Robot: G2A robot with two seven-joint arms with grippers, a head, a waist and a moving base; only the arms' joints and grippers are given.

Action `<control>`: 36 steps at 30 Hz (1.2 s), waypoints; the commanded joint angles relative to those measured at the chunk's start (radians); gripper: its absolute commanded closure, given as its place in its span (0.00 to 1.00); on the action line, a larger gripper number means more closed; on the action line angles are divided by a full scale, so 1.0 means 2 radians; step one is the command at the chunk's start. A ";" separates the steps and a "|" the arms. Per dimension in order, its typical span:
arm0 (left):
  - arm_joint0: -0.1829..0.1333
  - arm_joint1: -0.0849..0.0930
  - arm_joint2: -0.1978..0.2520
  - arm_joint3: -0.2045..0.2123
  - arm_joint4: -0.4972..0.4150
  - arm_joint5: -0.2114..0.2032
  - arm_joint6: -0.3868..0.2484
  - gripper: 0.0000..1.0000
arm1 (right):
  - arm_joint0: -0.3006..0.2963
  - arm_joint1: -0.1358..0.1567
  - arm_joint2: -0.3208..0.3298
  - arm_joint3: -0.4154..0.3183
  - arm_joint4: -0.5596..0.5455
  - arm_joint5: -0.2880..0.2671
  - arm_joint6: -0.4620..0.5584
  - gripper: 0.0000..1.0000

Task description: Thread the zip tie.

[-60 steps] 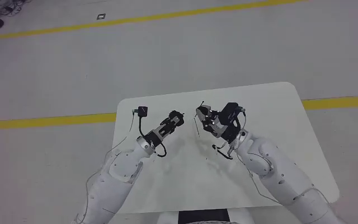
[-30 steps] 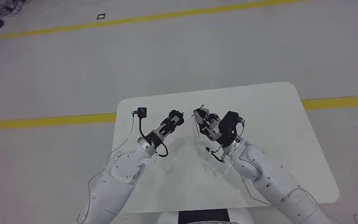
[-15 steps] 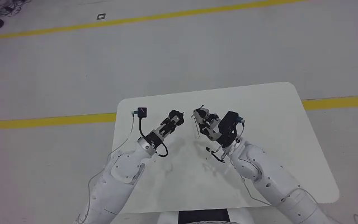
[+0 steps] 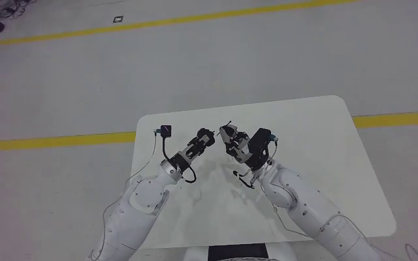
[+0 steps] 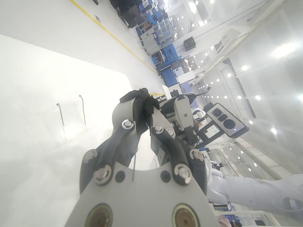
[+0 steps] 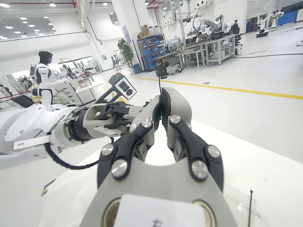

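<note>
Zip tie (image 6: pixel 160 83), a thin black strap, stands up out of the right gripper (image 6: pixel 161 102), whose two fingers are pressed together on it near their tips, in the air above the white surface (image 4: pixel 313 130). Facing it, just beside it and apart from it in the top view, the left gripper (image 5: pixel 142 100) is likewise pinched closed on a fine black strip (image 5: pixel 134 166), whose free length trails back toward its palm. Whether that strip is the other end of the same tie cannot be told. Two spare ties (image 5: pixel 61 116) lie side by side on the surface. The strap looks featherweight, springy and smooth, so it is likely to bow or whip when pushed and to slide through the pads if held loosely. For threading, a hold close behind the tip would probably keep the free end short and stiff enough to aim. The head likely wants a firm pinch on its flat sides, leaving the slot uncovered. Slight misalignment seems the main risk.
</note>
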 commanded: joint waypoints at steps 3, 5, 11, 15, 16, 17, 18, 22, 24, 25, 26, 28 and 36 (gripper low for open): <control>0.000 0.000 0.000 0.000 0.000 0.000 0.000 1.00 | 0.015 -0.008 -0.009 0.024 0.012 0.004 -0.003 1.00; 0.000 0.000 0.000 0.000 0.000 0.000 0.000 1.00 | 0.021 -0.011 -0.012 0.032 0.016 0.006 -0.007 1.00; 0.000 0.000 0.000 0.000 0.000 0.000 0.000 1.00 | 0.030 -0.021 -0.017 0.050 0.032 0.006 -0.024 1.00; 0.000 0.000 0.000 0.000 0.000 0.000 0.000 1.00 | 0.033 -0.025 -0.015 0.057 0.050 -0.004 -0.027 1.00; 0.000 0.000 0.000 0.000 0.000 0.000 0.000 1.00 | 0.033 -0.025 -0.015 0.057 0.050 -0.004 -0.027 1.00; 0.000 0.000 0.000 0.000 0.000 0.000 0.000 1.00 | 0.033 -0.025 -0.015 0.057 0.050 -0.004 -0.027 1.00; 0.000 0.000 0.000 0.000 0.000 0.000 0.000 1.00 | 0.033 -0.025 -0.015 0.057 0.050 -0.004 -0.027 1.00; 0.000 0.000 0.000 0.000 0.000 0.000 0.000 1.00 | 0.033 -0.025 -0.015 0.057 0.050 -0.004 -0.027 1.00; 0.000 0.000 0.000 0.000 0.000 0.000 0.000 1.00 | 0.031 -0.025 -0.014 0.055 0.050 -0.002 -0.025 1.00; 0.000 0.000 0.000 0.000 0.000 0.000 0.000 1.00 | 0.029 -0.025 -0.013 0.052 0.048 0.000 -0.024 1.00; 0.000 0.000 0.000 0.000 0.000 0.000 0.000 1.00 | 0.027 -0.025 -0.011 0.049 0.045 0.001 -0.024 1.00; 0.000 0.000 0.000 0.000 0.000 0.000 0.000 1.00 | 0.022 -0.025 -0.008 0.044 0.043 0.001 -0.025 1.00; 0.000 0.000 0.000 0.000 0.000 0.000 0.000 1.00 | 0.008 -0.025 0.006 0.032 0.037 -0.010 -0.018 1.00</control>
